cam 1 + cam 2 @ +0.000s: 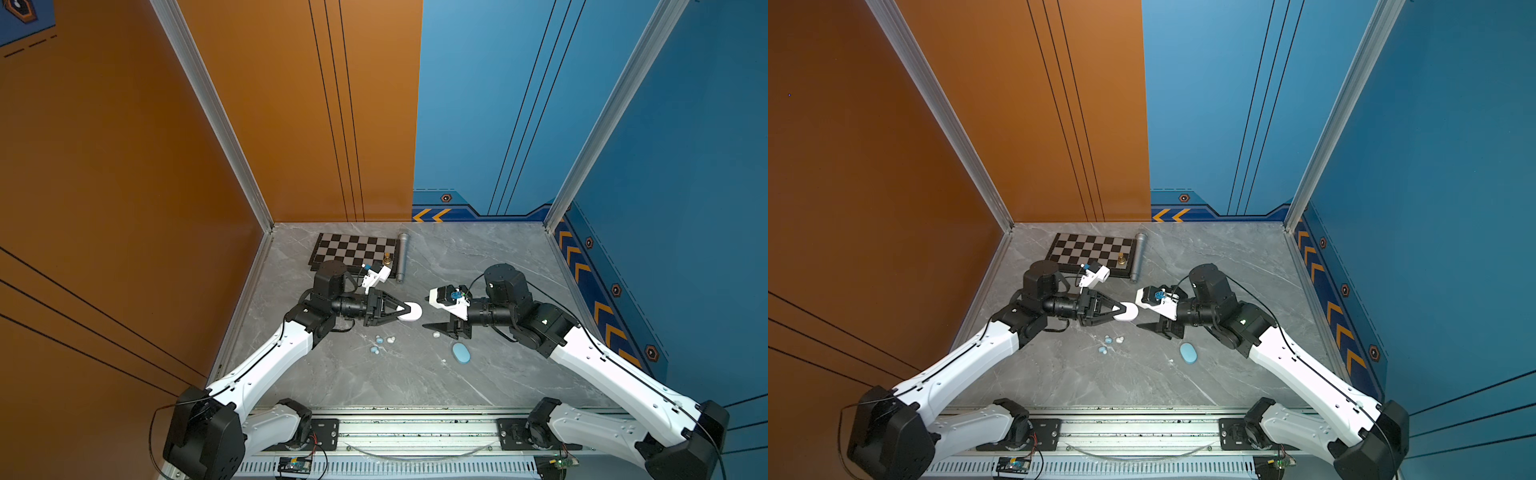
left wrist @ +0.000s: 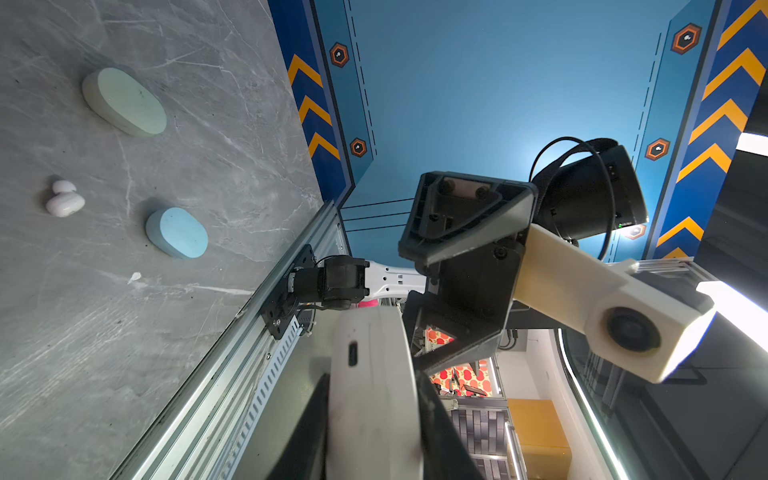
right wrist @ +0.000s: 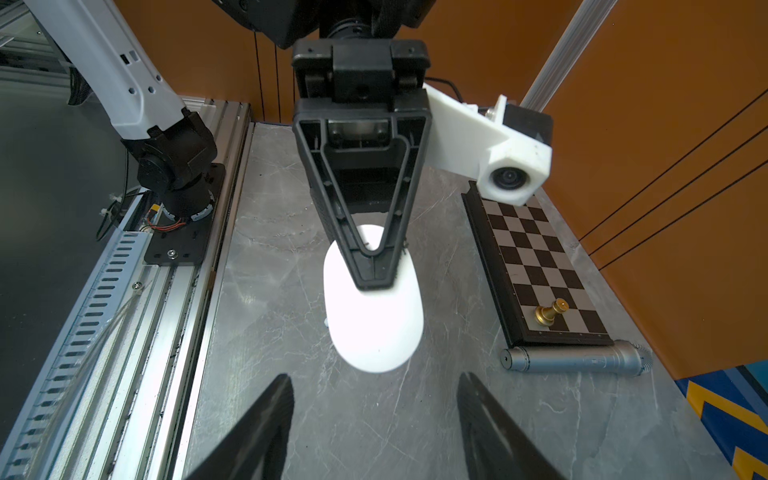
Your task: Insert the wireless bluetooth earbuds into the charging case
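The left gripper [image 1: 405, 310] is clamped across the flat faces of a white oval plastic charging case [image 3: 374, 324] at one end and appears to hold it clear of the grey marble-patterned worktop [image 1: 374, 386]. The right gripper [image 3: 374, 376] faces it, jaws spread wide and empty. The tiny rounded plastic earbuds [image 1: 379, 340] all lie loose on the worktop. White and light blue ones are clustered below the left gripper in both top views, and a white one sits just beside the right gripper. We judge them nearly weightless, hard and slick. A bean shape like that could squirt out of a hard pinch, so a gentle hold across the fuller part of the body looks safest. The case seems a light, stiff, smooth shell, and its free end offers the right gripper somewhere to work the lid. We see no bud inside any case. The held case looks shut and we cannot see its contents. A light blue oval case [image 1: 461, 353] lies closed on the worktop near the right gripper. The left wrist view shows a pale green-white oval case [image 2: 124, 102], also closed, lying close by it.
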Robot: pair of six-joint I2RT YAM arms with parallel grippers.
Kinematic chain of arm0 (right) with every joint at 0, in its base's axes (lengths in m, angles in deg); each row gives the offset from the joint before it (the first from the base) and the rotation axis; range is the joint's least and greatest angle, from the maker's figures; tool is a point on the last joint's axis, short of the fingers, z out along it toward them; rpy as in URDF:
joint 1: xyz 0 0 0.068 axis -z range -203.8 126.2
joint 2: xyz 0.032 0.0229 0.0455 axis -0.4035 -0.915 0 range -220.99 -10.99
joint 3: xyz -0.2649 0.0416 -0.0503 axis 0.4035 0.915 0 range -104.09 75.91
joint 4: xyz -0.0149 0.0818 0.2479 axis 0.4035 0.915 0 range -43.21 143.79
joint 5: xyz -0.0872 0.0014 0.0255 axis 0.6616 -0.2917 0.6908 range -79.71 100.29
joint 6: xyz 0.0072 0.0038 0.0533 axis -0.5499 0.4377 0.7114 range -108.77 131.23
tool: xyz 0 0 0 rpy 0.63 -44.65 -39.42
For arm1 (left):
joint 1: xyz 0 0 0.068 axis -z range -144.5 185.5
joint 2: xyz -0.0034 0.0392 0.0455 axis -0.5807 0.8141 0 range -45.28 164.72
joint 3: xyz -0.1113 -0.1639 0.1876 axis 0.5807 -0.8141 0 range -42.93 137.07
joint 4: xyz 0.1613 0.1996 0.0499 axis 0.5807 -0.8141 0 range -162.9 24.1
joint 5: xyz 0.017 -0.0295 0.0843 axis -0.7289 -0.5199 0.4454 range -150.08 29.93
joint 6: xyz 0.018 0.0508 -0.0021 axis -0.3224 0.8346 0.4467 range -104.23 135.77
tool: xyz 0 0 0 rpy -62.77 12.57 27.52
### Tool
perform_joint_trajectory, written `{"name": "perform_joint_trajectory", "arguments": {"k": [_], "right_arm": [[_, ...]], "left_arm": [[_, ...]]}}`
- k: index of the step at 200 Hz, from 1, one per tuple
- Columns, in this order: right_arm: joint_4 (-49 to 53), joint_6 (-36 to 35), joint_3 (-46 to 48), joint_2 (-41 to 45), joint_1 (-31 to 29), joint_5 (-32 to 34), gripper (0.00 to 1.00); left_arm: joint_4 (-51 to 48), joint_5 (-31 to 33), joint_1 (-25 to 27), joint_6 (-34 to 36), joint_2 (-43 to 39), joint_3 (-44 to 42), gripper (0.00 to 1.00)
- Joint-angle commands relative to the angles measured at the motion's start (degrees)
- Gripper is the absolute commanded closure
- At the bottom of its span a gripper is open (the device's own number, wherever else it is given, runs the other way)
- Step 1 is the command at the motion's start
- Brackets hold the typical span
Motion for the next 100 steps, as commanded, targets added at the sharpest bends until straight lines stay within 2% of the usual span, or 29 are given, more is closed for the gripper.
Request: {"name": "perform_joint_trajectory", "arguments": {"k": [1, 66, 100], "right_arm": [[-0.5, -1.3, -2.2, -1.1, -2.1, 0.8, 0.36], [-1.7, -0.4, -3.6, -4.1, -4.7, 2.0, 0.43], [-1.9, -1.5, -3.6, -4.8, -5.0, 5.0, 0.41]], "left_arm": [[1.4, -2.1, -0.1, -0.1, 0.3, -0.3, 0.87], [1.4, -2.6, 0.1, -0.1, 0.1, -0.7, 0.88], [1.5, -2.9, 0.1, -0.1, -0.2, -0.7, 0.88]]}}
